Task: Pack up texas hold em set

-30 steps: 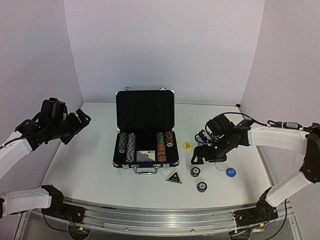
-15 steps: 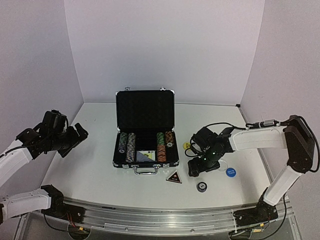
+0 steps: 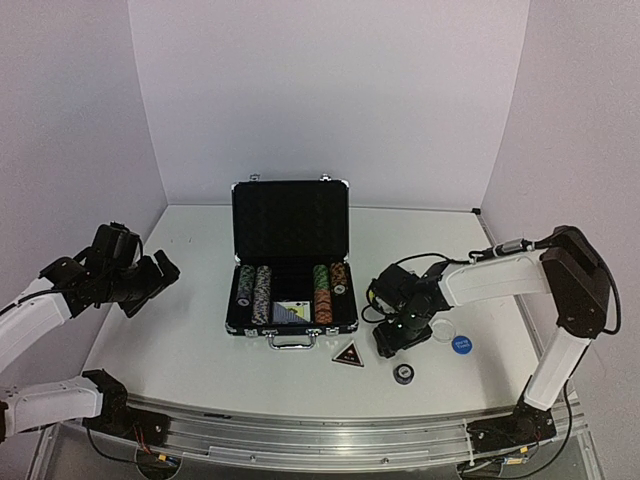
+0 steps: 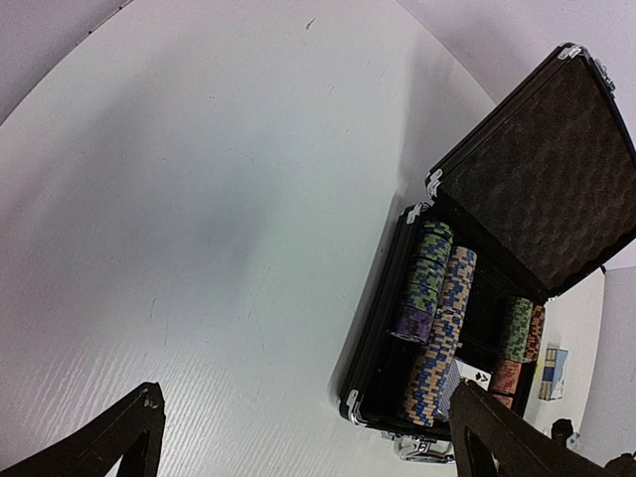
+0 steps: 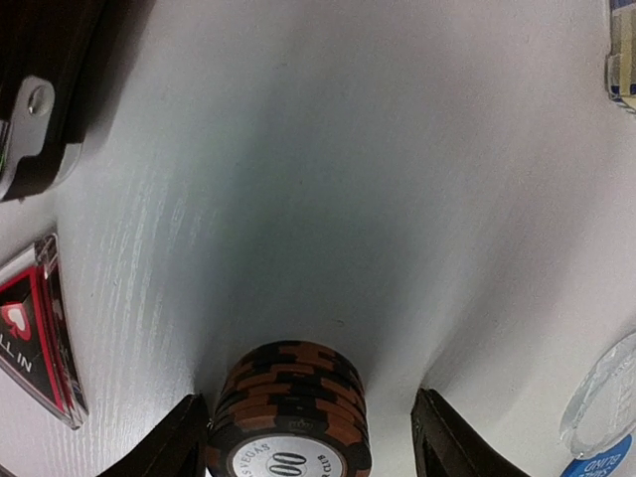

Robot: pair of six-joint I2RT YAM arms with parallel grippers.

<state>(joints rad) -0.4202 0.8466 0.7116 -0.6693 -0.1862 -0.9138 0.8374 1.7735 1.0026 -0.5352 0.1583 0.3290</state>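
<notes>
- Jaws of the right gripper (image 5: 310, 442) have narrowed around the orange-black chip stack (image 5: 288, 412), though one finger is not yet touching it.
- That chip stack sits on the table (image 3: 200, 335) beside the open briefcase (image 3: 290, 328); a pickup looks imminent.
- Left gripper (image 3: 150, 272) hangs wide, idle.
</notes>
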